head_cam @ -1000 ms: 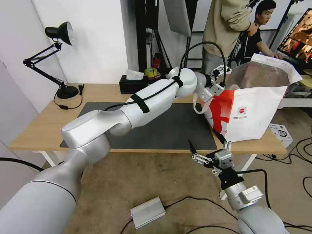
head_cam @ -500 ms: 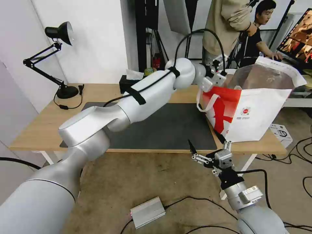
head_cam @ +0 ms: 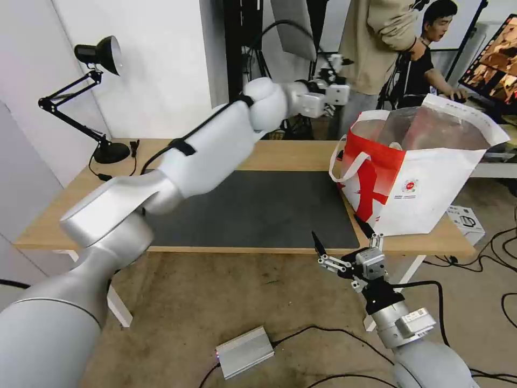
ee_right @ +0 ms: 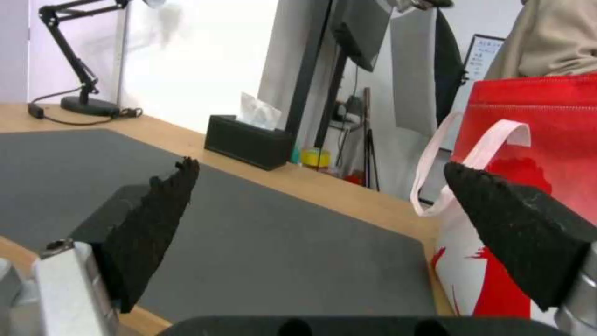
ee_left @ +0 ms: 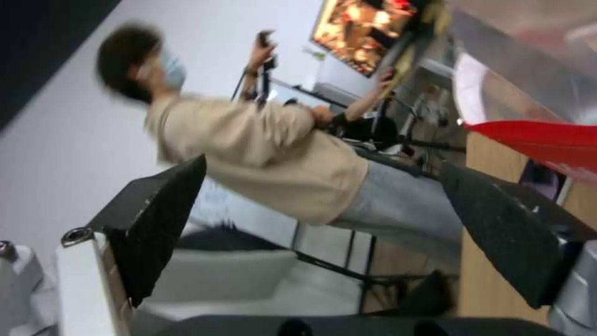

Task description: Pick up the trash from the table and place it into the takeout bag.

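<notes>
Head view: left gripper point(head_cam: 335, 69) raised at upper centre, above the desk point(head_cam: 301, 156), left of the bag point(head_cam: 425, 183); its fingers can't be told here. Bag stands open at right on the desk, beside the mat point(head_cam: 258, 207). Right gripper point(head_cam: 340, 243) low at the desk's front edge, spread wide, empty.

Left wrist view: left gripper point(ee_left: 323, 205) wide open, empty; bag point(ee_left: 547, 140) at right.

Right wrist view: right gripper point(ee_right: 317, 210) open, empty; mat point(ee_right: 249, 252) ahead, bag point(ee_right: 529, 121) at right, tissue box point(ee_right: 249, 142) behind.
</notes>
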